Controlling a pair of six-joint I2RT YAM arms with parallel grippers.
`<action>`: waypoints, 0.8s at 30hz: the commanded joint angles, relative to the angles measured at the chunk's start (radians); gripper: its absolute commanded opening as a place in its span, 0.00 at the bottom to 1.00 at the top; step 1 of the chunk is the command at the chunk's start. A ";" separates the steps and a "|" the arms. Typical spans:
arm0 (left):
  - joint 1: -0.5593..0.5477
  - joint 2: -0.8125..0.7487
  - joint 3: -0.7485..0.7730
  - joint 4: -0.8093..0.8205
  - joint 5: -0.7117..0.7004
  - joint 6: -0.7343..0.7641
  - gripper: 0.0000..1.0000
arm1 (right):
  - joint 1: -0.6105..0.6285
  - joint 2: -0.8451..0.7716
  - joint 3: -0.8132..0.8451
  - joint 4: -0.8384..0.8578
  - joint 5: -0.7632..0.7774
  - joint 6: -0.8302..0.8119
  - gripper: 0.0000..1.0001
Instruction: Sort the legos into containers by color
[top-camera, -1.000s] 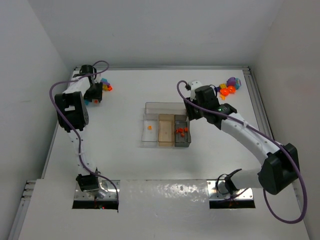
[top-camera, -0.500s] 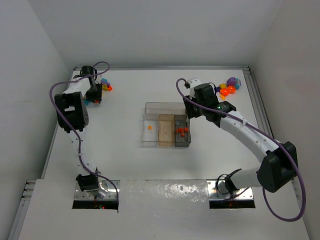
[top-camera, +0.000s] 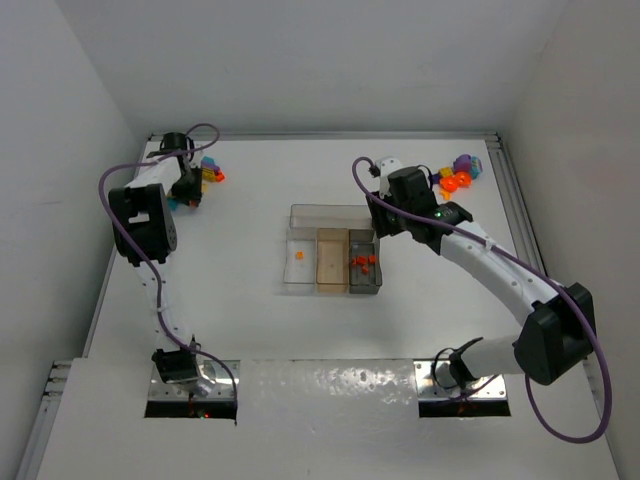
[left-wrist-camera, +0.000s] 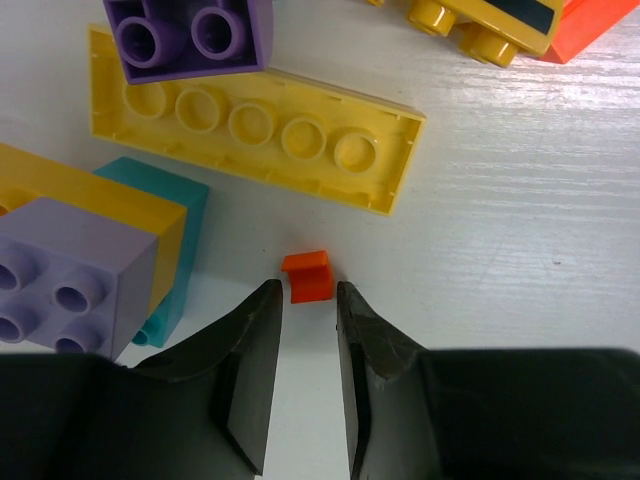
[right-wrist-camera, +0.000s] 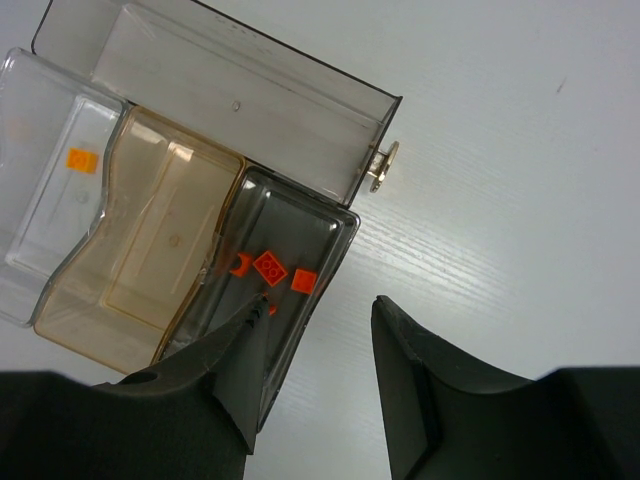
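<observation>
Closing at the table's (top-camera: 250, 330) ten o'clock, the left gripper (top-camera: 187, 192) has narrowed within the second, while the right gripper (top-camera: 385, 218) has barely shifted beside the tray (top-camera: 320, 209). Left wrist: the jaws narrowly flank an orange-red brick (left-wrist-camera: 307, 277), so a pickup looks imminent. Right wrist: the jaws hang half-spread and empty over the grey compartment (right-wrist-camera: 290, 215).

Orange-red small brick (left-wrist-camera: 308, 277); yellow long plate (left-wrist-camera: 255, 133); purple block (left-wrist-camera: 190, 35); teal block (left-wrist-camera: 192, 235). Tray: clear section (right-wrist-camera: 45, 220), tan section (right-wrist-camera: 150, 250), grey section (right-wrist-camera: 300, 225) with orange-red bits (right-wrist-camera: 270, 267). White table (left-wrist-camera: 520, 230).
</observation>
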 joint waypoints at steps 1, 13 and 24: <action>0.009 -0.019 -0.015 0.026 -0.035 0.014 0.26 | -0.002 -0.008 0.045 -0.003 0.015 -0.011 0.46; 0.009 0.017 0.016 0.018 0.013 -0.026 0.22 | -0.002 -0.007 0.042 -0.004 0.012 -0.007 0.46; 0.009 0.017 0.017 0.017 -0.004 -0.016 0.01 | 0.000 -0.001 0.043 -0.006 0.012 -0.007 0.45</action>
